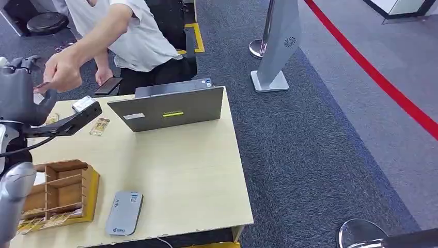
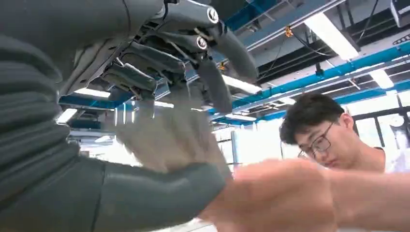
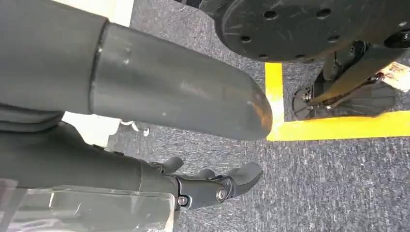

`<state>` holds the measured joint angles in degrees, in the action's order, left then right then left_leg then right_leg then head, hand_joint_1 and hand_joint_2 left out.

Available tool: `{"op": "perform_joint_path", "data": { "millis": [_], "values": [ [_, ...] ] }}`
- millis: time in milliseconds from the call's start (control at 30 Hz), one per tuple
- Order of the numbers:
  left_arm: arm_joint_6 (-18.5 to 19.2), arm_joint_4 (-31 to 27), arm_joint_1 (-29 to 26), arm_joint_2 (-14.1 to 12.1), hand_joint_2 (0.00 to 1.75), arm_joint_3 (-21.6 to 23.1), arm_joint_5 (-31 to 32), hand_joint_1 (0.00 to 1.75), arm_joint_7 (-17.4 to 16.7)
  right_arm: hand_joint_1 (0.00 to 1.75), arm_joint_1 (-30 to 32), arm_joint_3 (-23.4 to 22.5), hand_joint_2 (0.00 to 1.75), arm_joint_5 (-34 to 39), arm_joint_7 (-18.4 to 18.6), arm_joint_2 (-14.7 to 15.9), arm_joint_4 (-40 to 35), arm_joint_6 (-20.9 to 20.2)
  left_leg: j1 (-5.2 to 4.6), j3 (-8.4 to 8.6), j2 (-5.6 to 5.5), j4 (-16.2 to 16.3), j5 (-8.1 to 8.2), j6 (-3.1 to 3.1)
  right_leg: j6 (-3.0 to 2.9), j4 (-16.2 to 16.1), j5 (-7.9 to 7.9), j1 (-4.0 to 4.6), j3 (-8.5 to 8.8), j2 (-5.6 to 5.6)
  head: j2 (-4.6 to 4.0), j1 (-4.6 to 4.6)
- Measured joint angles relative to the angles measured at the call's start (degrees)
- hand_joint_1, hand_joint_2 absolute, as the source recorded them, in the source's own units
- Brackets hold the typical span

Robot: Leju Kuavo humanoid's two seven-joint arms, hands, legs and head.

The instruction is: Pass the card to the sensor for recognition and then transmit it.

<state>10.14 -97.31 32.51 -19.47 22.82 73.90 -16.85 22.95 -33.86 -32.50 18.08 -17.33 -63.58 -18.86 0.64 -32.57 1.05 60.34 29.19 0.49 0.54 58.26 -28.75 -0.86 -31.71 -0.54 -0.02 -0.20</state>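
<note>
Raising our left hand (image 1: 20, 93) at the table's far left corner, we meet a person's hand (image 1: 64, 70) reaching into its fingers; a blurred pale card (image 2: 167, 137) seems to sit between them, though we cannot tell who grips it. Our right hand (image 3: 212, 186) hangs loosely curled, holding nothing, over grey carpet. The flat grey sensor (image 1: 124, 213) lies on the smooth wooden table (image 1: 191, 170).

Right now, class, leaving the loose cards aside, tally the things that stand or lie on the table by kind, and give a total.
Laptop: 1
Grey flat pad: 1
Wooden compartment box: 1
Total: 3
</note>
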Motion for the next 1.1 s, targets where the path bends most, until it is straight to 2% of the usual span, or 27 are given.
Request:
{"op": "perform_joint_path", "data": {
  "millis": [133, 300, 367, 467, 533, 633, 733, 833, 967, 1100],
  "values": [
    [-3.12, -4.66, -3.32, 0.22, 1.75, 0.00, 0.02, 0.00, 0.79, 0.00, 0.13, -0.07, 0.00, 0.92, -0.24, 0.00, 0.26, 0.88, 0.00, 0.00, 0.02, 0.00, 0.01, 0.00, 0.00, 0.00, -0.01, 0.00, -0.01, 0.02, 0.00, 0.00],
    [-3.58, -16.58, -12.40, -0.09, 1.75, 0.02, -4.18, 0.00, 2.71, 0.00, 2.02, 1.47, 0.00, 7.61, 2.79, 0.00, -0.90, 4.44, -0.01, -0.07, 0.03, -0.01, 0.11, 0.04, 0.03, -0.02, -0.12, -0.01, -0.03, 0.04, 0.00, 0.02],
    [-4.50, -21.23, -17.75, -1.67, 1.75, 0.04, -5.22, 0.00, 4.09, 0.00, 3.40, 3.00, 0.00, 10.63, 4.35, 0.00, -2.19, 6.01, -0.01, -0.04, 0.14, -0.01, 0.23, -0.02, 0.01, -0.01, -0.21, -0.01, -0.05, 0.13, 0.00, 0.02],
    [-8.64, -25.82, -27.04, -5.38, 1.75, 0.04, -4.94, 0.00, 6.47, 0.00, 5.36, 5.18, 0.00, 13.18, 5.99, 0.00, -4.07, 7.69, 0.00, -0.02, 0.17, -0.02, 0.27, -0.05, -0.02, -0.01, -0.26, 0.00, -0.09, 0.17, 0.00, 0.00],
    [-12.07, -27.52, -33.64, -7.58, 1.75, 0.04, -4.44, 0.00, 7.41, 0.00, 6.21, 6.38, 0.00, 14.18, 6.77, 0.00, -5.28, 8.67, 0.01, -0.04, 0.17, -0.03, 0.29, -0.06, -0.01, 0.00, -0.29, 0.00, -0.11, 0.16, 0.00, 0.00],
    [-14.12, -28.24, -42.33, -9.84, 1.75, 0.04, -3.89, 0.00, 7.21, 0.00, 7.03, 7.48, 0.00, 14.71, 7.08, 0.00, -6.56, 9.09, 0.02, -0.06, 0.17, -0.04, 0.31, -0.07, 0.00, 0.00, -0.31, 0.01, -0.16, 0.16, 0.00, 0.02],
    [-14.55, -28.22, -48.60, -11.69, 1.75, 0.04, -4.94, 0.00, 4.12, 0.00, 7.37, 8.09, 0.00, 14.69, 6.89, 0.00, -7.65, 9.18, 0.02, -0.06, 0.16, -0.04, 0.31, -0.06, 0.00, -0.01, -0.32, 0.00, -0.23, 0.15, 0.00, 0.00],
    [-15.14, -27.76, -52.57, -12.33, 1.75, 0.07, -5.25, 0.00, -1.34, 0.00, 7.62, 8.50, 0.00, 14.56, 6.58, 0.00, -8.46, 9.14, 0.00, -0.06, 0.15, -0.03, 0.33, -0.03, 0.01, -0.02, -0.31, -0.01, -0.22, 0.14, 0.00, 0.02],
    [-16.28, -25.92, -55.06, -11.76, 1.75, 0.07, -1.62, 0.00, -9.08, 0.00, 8.41, 9.27, 0.00, 14.32, 7.06, 0.00, -9.88, 9.20, 0.00, -0.06, 0.12, -0.03, 0.33, -0.03, 0.02, -0.02, -0.30, -0.01, -0.18, 0.10, 0.00, 0.02],
    [-17.07, -23.05, -55.93, -9.85, 1.75, 0.09, -0.79, 0.00, -13.16, 0.00, 9.03, 10.10, 0.00, 14.23, 7.83, 0.00, -11.11, 9.22, 0.00, -0.05, 0.10, -0.03, 0.33, -0.03, 0.02, -0.02, -0.29, -0.01, -0.10, 0.09, 0.00, 0.02]
  ]
}}
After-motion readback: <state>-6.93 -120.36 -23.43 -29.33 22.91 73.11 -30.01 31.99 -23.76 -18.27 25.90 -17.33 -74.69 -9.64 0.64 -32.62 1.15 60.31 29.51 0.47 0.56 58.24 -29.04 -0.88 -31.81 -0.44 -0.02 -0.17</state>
